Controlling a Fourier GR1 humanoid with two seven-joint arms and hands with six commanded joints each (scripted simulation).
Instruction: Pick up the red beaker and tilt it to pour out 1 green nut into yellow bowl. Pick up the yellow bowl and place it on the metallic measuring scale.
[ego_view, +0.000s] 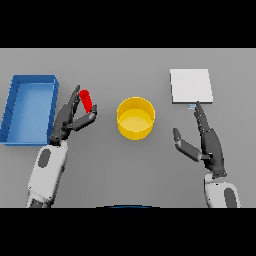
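Note:
The red beaker (87, 100) is a small red cylinder, standing on the table between the open fingers and thumb of my left hand (69, 120), left of the bowl. The yellow bowl (135, 118) stands upright at the table's middle; I see no nut in it. The metallic measuring scale (191, 86) is a pale square plate at the back right. My right hand (209, 142) rests open, fingers straight and pointing toward the scale's near edge, thumb spread toward the bowl.
A blue open tray (30, 107) lies at the far left, close beside my left arm. Grey table surface (130, 170) stretches between the two arms in front of the bowl.

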